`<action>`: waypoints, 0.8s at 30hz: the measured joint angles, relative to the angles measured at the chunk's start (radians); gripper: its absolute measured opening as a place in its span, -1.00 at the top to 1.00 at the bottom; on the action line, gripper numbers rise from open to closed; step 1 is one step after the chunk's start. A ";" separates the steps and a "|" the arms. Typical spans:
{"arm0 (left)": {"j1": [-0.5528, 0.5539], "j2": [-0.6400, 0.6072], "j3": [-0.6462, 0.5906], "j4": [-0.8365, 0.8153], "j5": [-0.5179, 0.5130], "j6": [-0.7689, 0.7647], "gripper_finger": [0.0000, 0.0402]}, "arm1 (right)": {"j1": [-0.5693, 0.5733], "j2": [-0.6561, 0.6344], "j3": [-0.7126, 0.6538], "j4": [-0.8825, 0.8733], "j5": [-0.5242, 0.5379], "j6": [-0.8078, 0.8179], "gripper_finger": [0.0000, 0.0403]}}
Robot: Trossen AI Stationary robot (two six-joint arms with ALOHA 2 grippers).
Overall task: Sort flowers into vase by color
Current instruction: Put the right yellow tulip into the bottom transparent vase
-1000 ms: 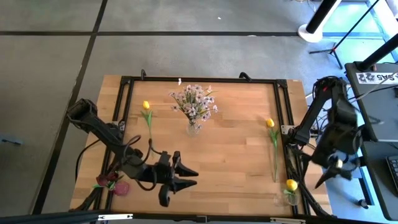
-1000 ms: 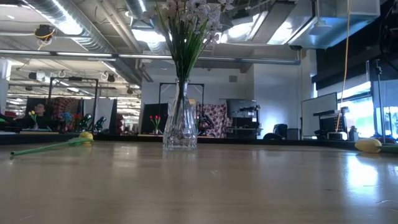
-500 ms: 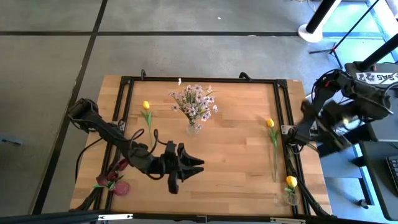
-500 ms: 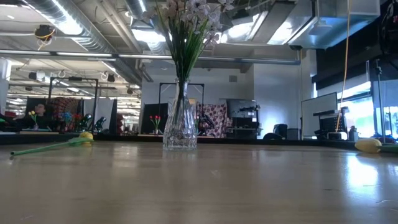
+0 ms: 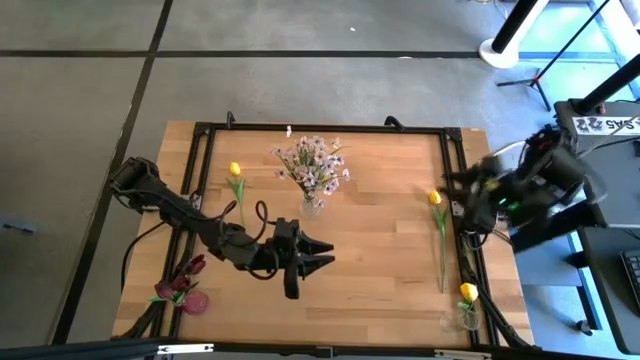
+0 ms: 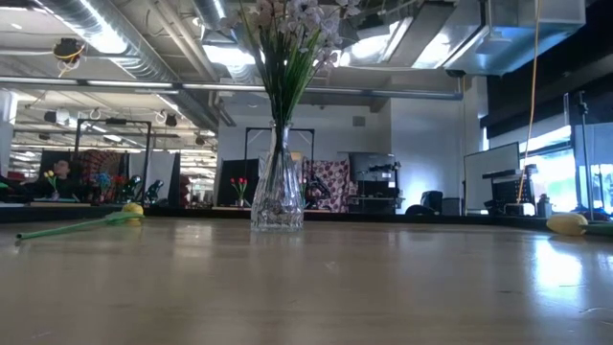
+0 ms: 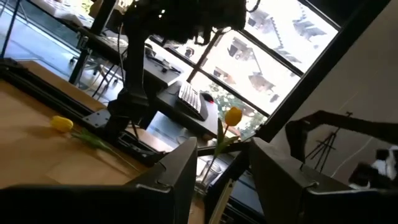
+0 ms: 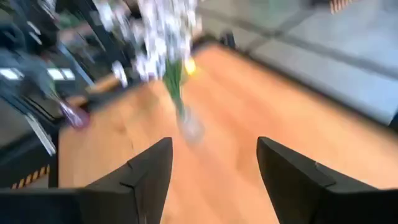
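A spray of white-pink flowers point(image 5: 314, 166) stands in a clear vase point(image 6: 278, 196) at the table's far middle. One yellow tulip point(image 5: 236, 181) lies flat at the far left. Another yellow tulip point(image 5: 437, 214) lies flat by the right rail. A third yellow tulip point(image 5: 468, 294) stands in a small vase at the near right corner, and dark red tulips point(image 5: 178, 290) stand in a vase at the near left corner. My left gripper point(image 5: 325, 255) hovers open over the table's near middle, pointing right. My right gripper point(image 5: 455, 188) is open at the right rail, pointing over the table.
A black frame point(image 5: 330, 129) runs around the wooden tabletop. Bare wood lies between the clear vase and the right-hand tulip. A desk with a keyboard point(image 7: 193, 101) stands beyond the table's right edge.
My left gripper has gone toward the table's right and a little toward its far edge, staying open. My right arm has swung from beyond the near right corner toward the far edge and turned its gripper in over the table.
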 joint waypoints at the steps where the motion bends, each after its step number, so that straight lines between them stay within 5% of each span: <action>1: 0.002 0.000 0.000 -0.002 0.001 0.000 0.29 | -0.032 0.014 -0.033 0.037 -0.045 0.020 -0.16; 5: 0.009 0.000 0.000 -0.004 0.003 0.002 0.29 | -0.199 0.098 -0.149 0.135 -0.280 0.113 -0.16; 9: 0.016 0.000 0.000 -0.041 0.002 0.001 0.29 | -0.415 0.203 -0.229 0.044 -0.514 0.251 -0.16; 14: 0.009 0.000 0.000 -0.055 0.003 0.000 0.29 | -0.704 0.295 -0.327 0.033 -0.761 0.114 -0.16; 24: -0.028 0.000 0.000 -0.070 0.037 -0.008 0.29 | -1.121 0.418 -0.513 0.175 -0.929 -0.227 -0.16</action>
